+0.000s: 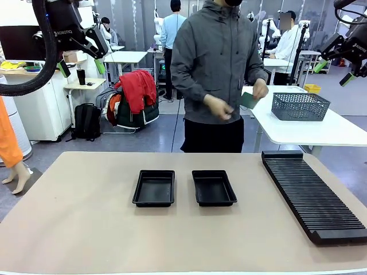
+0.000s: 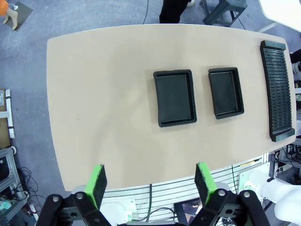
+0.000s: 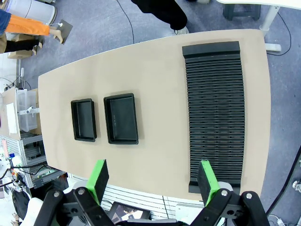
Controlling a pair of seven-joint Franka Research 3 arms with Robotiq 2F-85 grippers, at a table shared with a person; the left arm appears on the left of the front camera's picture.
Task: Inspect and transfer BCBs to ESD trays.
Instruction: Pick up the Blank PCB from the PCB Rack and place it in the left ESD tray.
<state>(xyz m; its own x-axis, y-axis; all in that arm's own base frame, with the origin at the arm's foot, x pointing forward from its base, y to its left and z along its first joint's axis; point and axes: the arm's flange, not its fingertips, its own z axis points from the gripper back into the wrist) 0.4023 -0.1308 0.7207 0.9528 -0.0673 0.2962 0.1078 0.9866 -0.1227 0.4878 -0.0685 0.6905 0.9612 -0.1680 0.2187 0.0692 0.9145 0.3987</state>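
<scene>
Left hand point(image 1: 81, 63) is raised high at the near-left corner, well above the tabletop point(image 1: 86, 229). Its fingers are apart with nothing between the green pads point(image 2: 96, 185). From its wrist camera the left hand point(image 2: 150, 184) looks straight down on the whole tabletop point(image 2: 103, 117).

Right hand point(image 1: 334, 71) is raised at upper right, also spread wide and holding nothing. In its own wrist view the right hand point(image 3: 153, 180) hangs over the near edge.

Two ESD trays sit side by side mid-tabletop, close together but not touching, both bare inside. These are the left tray point(image 1: 154, 187) point(image 2: 175, 98) point(image 3: 83, 119) and the right tray point(image 1: 213, 187) point(image 2: 226, 92) point(image 3: 122, 118).

A long black slotted rack point(image 1: 312, 195) point(image 2: 278, 92) point(image 3: 215, 113) lies along the robot's right side, well apart from the trays.

One BCB point(image 1: 248, 101), small and green, is off the tabletop. It's held by the person point(image 1: 218, 63) standing at the far side, in the person's hand point(image 1: 261, 89) nearer the grey mesh basket point(image 1: 300, 106). The other hand point(image 1: 221, 109) is at waist height just beside the board; I can't tell whether it touches it.

The basket sits on a white side table point(image 1: 321, 132) behind the rack, and I can't tell what is in it.
</scene>
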